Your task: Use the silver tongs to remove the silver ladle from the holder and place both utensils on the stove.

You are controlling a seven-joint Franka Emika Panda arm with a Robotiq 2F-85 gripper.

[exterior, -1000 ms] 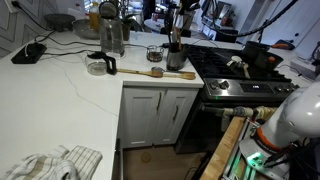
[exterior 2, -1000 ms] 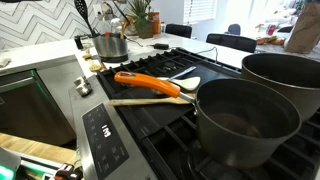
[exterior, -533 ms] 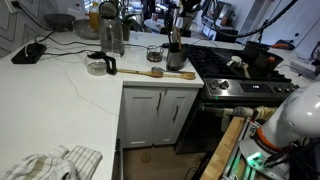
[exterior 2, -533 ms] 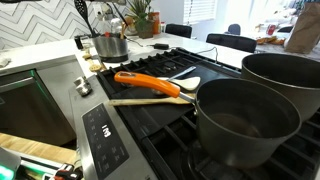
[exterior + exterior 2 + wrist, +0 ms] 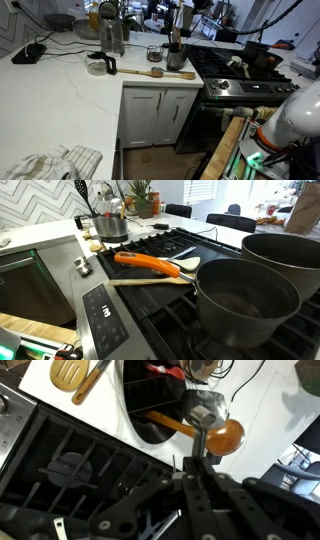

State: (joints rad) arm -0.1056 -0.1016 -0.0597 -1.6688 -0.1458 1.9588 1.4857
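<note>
The holder (image 5: 176,57) is a short silvery canister on the white counter beside the stove (image 5: 232,72). It also shows in an exterior view (image 5: 110,226) with dark handles sticking up. My gripper (image 5: 180,24) hangs just above it. In the wrist view my gripper (image 5: 193,462) is shut on a thin silver bar, the tongs (image 5: 196,444), whose tip reaches to the holder's rim (image 5: 128,412). An orange-brown spoon (image 5: 226,436) sticks out of the holder. The stove grates (image 5: 70,460) lie beside it.
On the stove lie a wooden spoon (image 5: 150,281) and a white spoon (image 5: 186,262). Two big dark pots (image 5: 245,300) stand there too, one with an orange handle. The counter holds a glass jar (image 5: 154,53), a tall pitcher (image 5: 111,37) and a wooden spatula (image 5: 75,373).
</note>
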